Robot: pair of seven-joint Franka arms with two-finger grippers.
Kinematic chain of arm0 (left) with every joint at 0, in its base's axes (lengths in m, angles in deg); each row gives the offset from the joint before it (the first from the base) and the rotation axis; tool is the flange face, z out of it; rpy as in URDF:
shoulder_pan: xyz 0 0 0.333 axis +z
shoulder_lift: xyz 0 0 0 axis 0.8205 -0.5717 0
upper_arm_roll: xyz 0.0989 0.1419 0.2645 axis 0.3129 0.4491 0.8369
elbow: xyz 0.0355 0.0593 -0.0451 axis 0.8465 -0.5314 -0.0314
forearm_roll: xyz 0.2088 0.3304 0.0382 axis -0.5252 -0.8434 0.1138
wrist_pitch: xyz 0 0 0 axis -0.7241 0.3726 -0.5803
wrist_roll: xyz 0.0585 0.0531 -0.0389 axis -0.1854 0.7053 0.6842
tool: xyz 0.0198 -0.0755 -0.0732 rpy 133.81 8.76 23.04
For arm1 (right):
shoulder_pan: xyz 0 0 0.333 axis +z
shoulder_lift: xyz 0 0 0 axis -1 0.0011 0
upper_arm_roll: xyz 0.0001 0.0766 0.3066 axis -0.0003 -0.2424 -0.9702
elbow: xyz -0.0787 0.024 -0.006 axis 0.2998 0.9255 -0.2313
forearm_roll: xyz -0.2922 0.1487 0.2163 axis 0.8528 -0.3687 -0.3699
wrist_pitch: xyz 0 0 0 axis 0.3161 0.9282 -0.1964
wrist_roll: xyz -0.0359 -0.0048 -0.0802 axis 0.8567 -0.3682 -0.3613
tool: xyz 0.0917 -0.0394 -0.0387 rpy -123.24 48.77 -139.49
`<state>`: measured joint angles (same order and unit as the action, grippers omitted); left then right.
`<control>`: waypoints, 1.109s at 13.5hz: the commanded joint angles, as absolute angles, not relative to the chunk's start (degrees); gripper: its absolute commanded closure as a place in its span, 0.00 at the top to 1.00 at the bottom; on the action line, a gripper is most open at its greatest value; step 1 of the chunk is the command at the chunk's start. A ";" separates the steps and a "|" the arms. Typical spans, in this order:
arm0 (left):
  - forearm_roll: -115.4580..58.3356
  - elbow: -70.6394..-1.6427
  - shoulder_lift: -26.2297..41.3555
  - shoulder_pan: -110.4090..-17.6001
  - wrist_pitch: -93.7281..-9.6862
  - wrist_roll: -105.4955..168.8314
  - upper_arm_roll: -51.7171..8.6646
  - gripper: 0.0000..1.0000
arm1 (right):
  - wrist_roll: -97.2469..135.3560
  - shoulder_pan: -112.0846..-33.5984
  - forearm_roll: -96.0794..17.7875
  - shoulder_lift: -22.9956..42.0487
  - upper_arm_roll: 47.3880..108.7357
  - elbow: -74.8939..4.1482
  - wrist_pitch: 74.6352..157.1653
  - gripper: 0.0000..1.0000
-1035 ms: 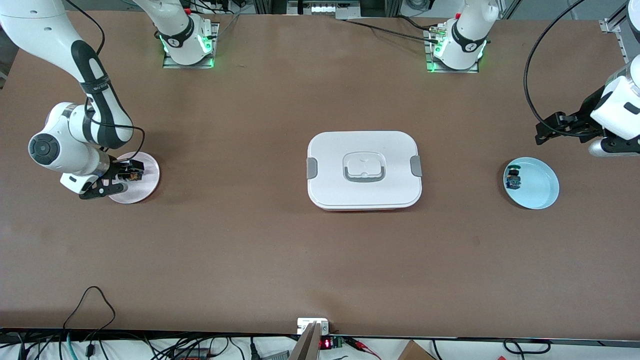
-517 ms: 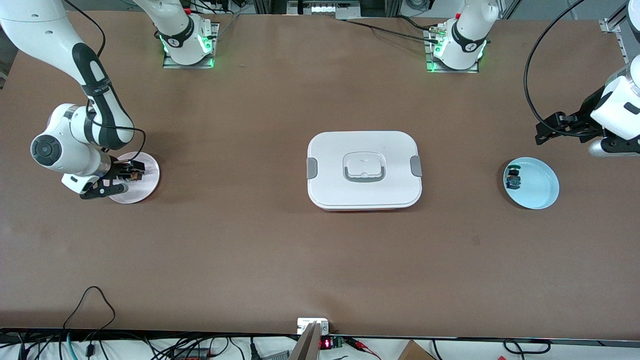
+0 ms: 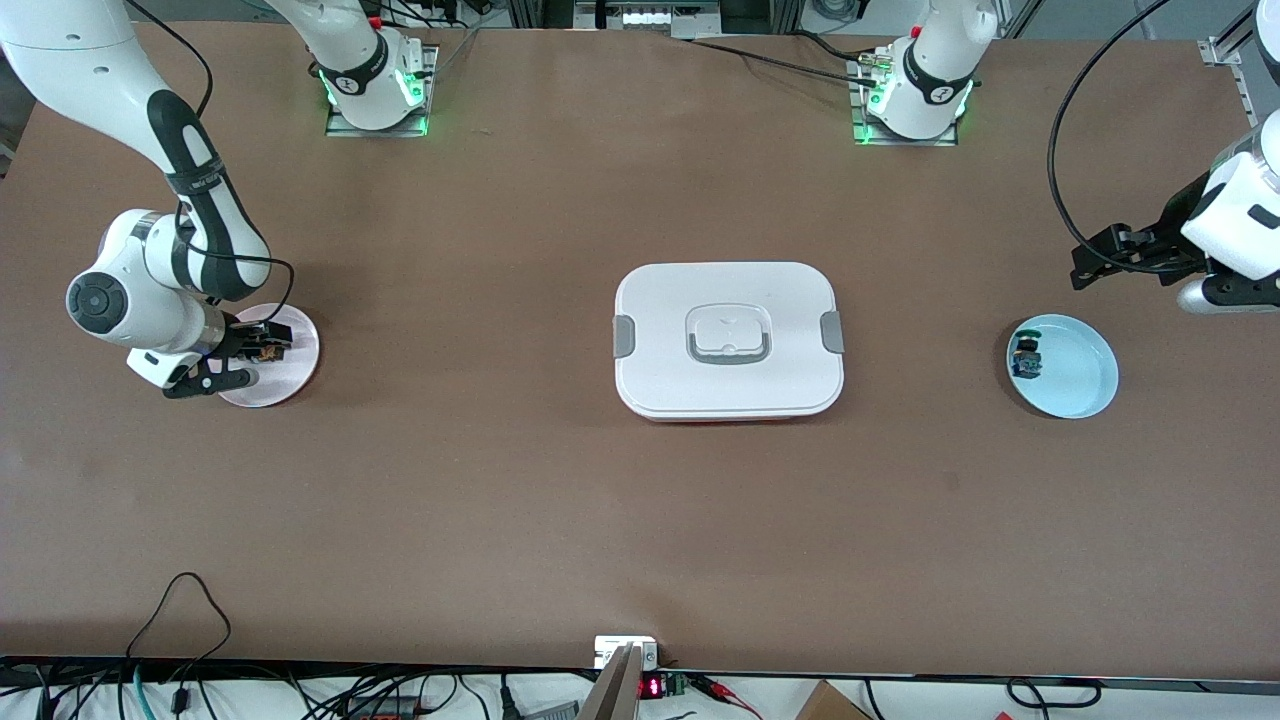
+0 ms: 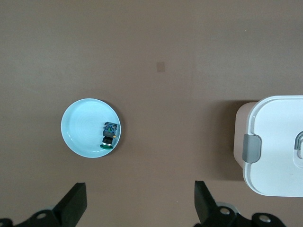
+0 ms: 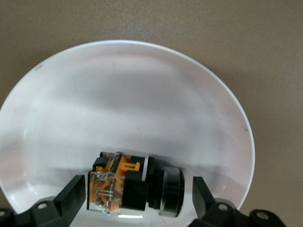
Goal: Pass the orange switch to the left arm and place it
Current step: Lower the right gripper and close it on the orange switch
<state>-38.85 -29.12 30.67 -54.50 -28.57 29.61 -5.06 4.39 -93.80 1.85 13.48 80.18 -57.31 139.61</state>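
My right gripper is down over the pink plate at the right arm's end, jaws spread, nothing clamped. The right wrist view shows what the front view can't: the orange switch lies on its side on the plate, between my fingers, almost no gap on the left, a narrow one on the right. My left gripper waits in the air near the blue plate, jaws wide apart. The left wrist view shows a blue-green switch there. The box sits mid-table.
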 commanded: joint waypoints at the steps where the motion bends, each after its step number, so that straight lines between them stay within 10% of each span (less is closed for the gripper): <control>1: -40.54 -27.57 30.11 -54.78 -27.36 30.75 -5.13 1.00 | 5.19 -94.33 2.01 13.31 79.73 -57.82 140.47 0.89; 5: -40.54 -27.57 30.11 -54.78 -27.36 30.75 -5.13 1.00 | 5.54 -94.33 1.92 12.87 79.73 -57.73 138.37 0.23; 15: -40.45 -27.48 30.02 -54.60 -27.36 30.93 -5.13 1.00 | 5.28 -94.07 0.95 7.17 75.78 -51.68 124.49 0.01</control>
<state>-38.85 -29.12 30.62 -54.48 -28.57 30.01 -5.04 4.79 -93.63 1.63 9.84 77.20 -53.94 128.98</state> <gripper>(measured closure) 0.000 0.264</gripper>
